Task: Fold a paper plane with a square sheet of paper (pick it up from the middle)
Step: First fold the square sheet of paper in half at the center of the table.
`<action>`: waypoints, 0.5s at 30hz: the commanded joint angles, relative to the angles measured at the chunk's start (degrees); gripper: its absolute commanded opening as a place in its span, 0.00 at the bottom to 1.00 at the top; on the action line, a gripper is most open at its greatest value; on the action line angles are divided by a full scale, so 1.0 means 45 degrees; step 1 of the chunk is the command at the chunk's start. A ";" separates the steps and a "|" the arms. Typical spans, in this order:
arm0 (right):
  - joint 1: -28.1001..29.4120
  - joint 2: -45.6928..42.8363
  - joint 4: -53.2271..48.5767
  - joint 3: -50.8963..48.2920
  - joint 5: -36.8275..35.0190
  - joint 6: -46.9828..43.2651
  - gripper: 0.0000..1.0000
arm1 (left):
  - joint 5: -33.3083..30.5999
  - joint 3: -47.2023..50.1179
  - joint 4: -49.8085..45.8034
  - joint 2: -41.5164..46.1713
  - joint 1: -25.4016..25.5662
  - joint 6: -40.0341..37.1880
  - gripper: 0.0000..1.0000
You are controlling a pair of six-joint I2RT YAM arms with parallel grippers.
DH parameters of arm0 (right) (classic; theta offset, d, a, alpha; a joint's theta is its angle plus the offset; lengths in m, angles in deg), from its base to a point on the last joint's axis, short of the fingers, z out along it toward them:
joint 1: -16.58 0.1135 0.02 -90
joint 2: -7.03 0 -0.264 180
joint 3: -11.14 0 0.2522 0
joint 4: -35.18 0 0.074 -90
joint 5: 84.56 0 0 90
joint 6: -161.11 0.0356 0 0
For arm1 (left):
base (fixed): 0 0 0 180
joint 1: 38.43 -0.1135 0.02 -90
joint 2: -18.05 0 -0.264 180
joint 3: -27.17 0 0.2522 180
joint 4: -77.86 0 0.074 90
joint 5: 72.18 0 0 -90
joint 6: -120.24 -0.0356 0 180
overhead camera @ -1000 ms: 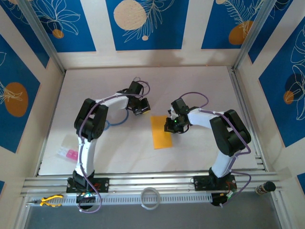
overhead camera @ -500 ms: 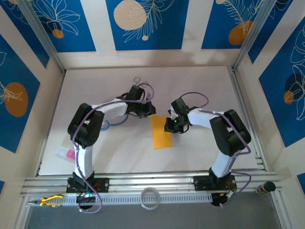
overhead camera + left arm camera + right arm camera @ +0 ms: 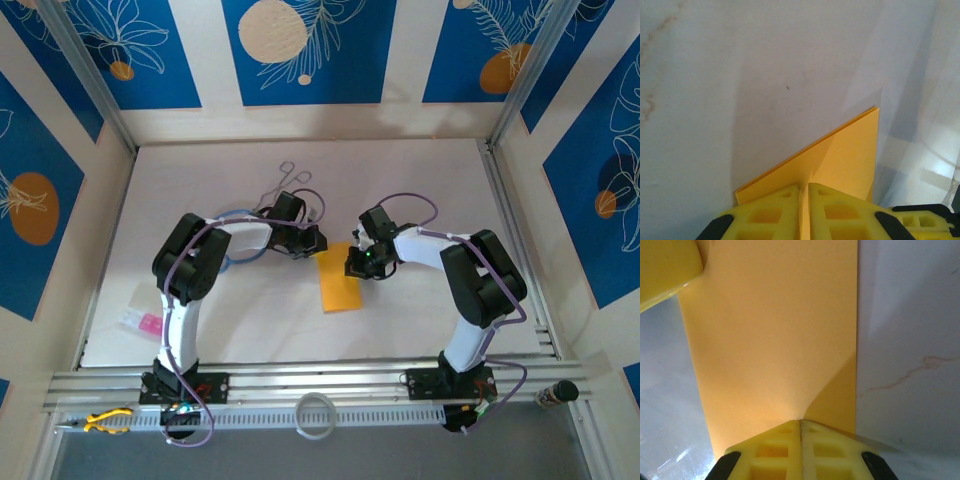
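The square sheet of paper [image 3: 338, 285] lies mid-table as a narrow orange-yellow strip, folded in half. My left gripper [image 3: 312, 242] is at its far left corner. In the left wrist view the left gripper [image 3: 804, 187] is slightly open at the sheet [image 3: 850, 150], a thin edge of paper running between the yellow fingers and a corner standing up beyond them. My right gripper [image 3: 358, 262] is at the sheet's right edge. In the right wrist view the right gripper [image 3: 801, 422] is shut, its tips down on the flat sheet [image 3: 775, 340]. A paper plane is out of view.
Scissors [image 3: 290, 176] lie at the back. A blue loop [image 3: 232, 262] sits beside the left arm. A small pink slip [image 3: 145, 322] lies at the left edge. A white ring [image 3: 316, 415] and yellow pliers [image 3: 105, 422] rest on the front rail.
My left gripper has moved right and nearer, from beside the sheet onto its far left corner. The right arm and the sheet's near end have stayed put.
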 commanded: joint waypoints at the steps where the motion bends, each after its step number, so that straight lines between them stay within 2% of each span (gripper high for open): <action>1: -0.0137 0.0509 -0.1787 -0.0655 -0.1770 -0.0147 0.00 | -0.1644 0.0102 0.0191 -0.0152 -0.0462 0.0219 0.14; 7: -0.0127 0.0502 -0.1781 -0.0650 -0.1749 -0.0167 0.00 | -0.2168 -0.0473 -0.0200 -0.0354 -0.0751 0.0739 0.15; 15: -0.0127 0.0530 -0.1739 -0.0644 -0.1785 -0.0150 0.00 | -0.2109 -0.0994 -0.0647 -0.0375 -0.0810 0.0800 0.16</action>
